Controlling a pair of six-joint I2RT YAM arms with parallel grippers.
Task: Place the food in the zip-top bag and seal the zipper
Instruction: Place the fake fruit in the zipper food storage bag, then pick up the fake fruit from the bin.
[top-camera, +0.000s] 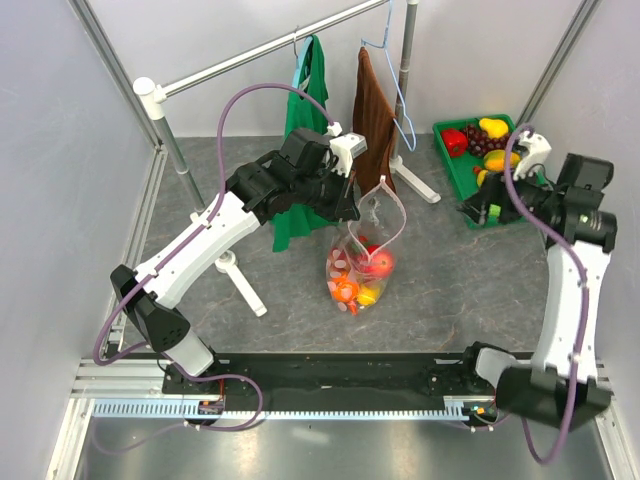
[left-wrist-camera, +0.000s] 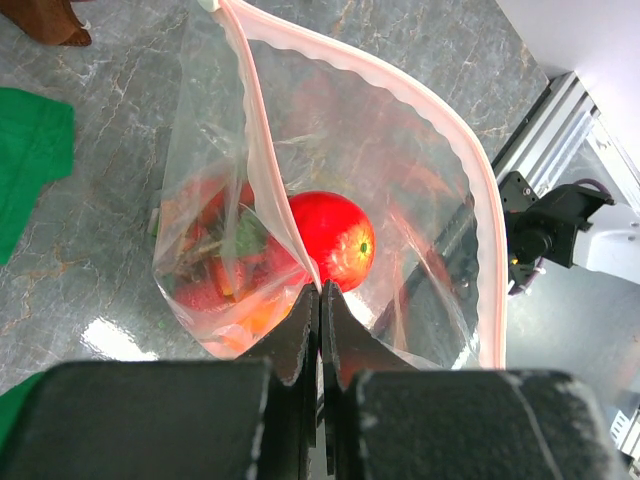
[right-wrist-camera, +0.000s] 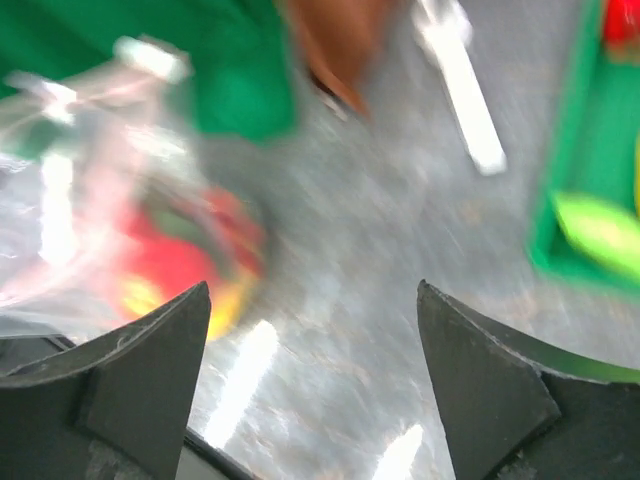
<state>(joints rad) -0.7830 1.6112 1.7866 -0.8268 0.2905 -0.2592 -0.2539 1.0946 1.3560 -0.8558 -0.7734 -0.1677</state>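
Note:
The zip-top bag (top-camera: 368, 240) hangs open over the middle of the table, its bottom resting on the surface. My left gripper (top-camera: 352, 206) is shut on its pink zipper (left-wrist-camera: 452, 135) rim and holds it up. Inside the bag lie a red apple (left-wrist-camera: 332, 238) and orange and yellow food (top-camera: 356, 292). More food, including a red pepper (top-camera: 454, 141), purple grapes (top-camera: 481, 141) and yellow pieces (top-camera: 493, 127), sits in the green tray (top-camera: 450, 166) at the back right. My right gripper (top-camera: 480, 211) hovers by the tray's near corner, open and empty, with its view blurred.
A clothes rack stands at the back with a green cloth (top-camera: 305, 120), a brown towel (top-camera: 373, 110) and a blue hanger (top-camera: 400, 95). Its white feet (top-camera: 245, 285) reach onto the table left of the bag and behind it to the right. Metal rails line the near and left edges.

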